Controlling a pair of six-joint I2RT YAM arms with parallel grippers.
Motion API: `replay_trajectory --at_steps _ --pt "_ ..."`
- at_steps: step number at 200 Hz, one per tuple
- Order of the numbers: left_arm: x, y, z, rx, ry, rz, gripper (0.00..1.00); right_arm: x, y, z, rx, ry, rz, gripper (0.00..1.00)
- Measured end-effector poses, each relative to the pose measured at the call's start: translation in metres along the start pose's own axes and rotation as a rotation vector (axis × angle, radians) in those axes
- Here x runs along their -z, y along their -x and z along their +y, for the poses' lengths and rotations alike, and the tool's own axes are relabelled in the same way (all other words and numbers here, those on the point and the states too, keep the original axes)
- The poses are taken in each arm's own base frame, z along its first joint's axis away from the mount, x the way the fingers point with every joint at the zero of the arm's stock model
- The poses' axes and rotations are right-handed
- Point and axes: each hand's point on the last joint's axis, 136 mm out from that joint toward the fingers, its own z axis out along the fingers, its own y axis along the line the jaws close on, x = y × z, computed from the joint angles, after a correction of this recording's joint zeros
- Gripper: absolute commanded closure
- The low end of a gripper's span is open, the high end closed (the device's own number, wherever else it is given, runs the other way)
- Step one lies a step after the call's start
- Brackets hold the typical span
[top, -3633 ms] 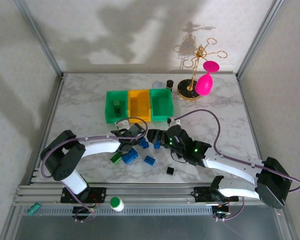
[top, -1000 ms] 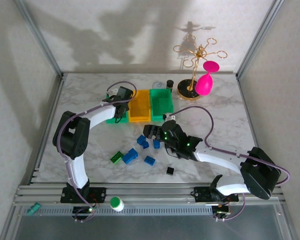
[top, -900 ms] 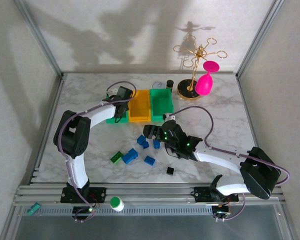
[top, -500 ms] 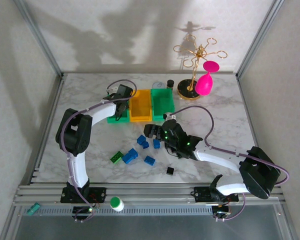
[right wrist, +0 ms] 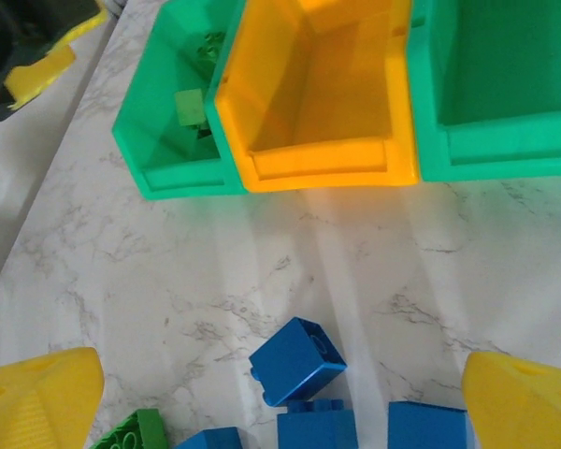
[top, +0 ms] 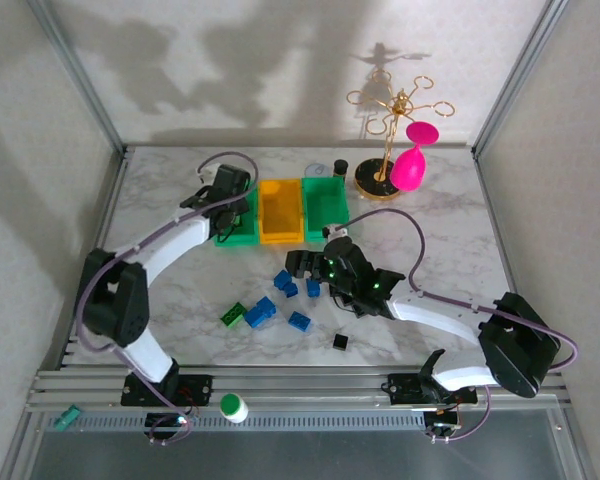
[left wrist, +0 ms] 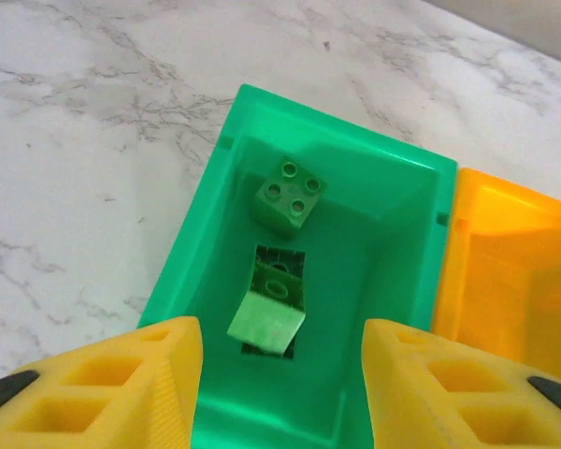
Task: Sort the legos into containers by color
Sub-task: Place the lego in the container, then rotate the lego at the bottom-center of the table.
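Since a second ago the left gripper has been spread above the leftmost green rectangular plastic bin, where two green plastic bricks lie within the rims. In front of the orange and right green bins, the right gripper is held wide over blue plastic bricks on open marbled surface.

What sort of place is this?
Probably a robot lab test cell: two arms bolted to a metal rail, a marble-look table boxed in by plain panels, toy bricks and bins as props.
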Motion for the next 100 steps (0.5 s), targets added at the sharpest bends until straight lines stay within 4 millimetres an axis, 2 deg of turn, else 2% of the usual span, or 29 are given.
replay_trajectory --at_steps 22,63,100 --pt "0.027 -0.013 0.005 -0.010 -0.042 0.003 0.52 -0.001 -0.001 0.007 0.021 0.028 0.020 0.01" --pt "0.073 -0.068 0.021 -0.089 -0.094 0.066 0.49 -0.001 -0.013 0.014 0.021 0.076 0.077 0.01" --pt "0.092 -0.116 0.049 -0.135 -0.071 0.131 0.47 0.000 -0.028 0.013 0.013 0.081 0.115 0.01"
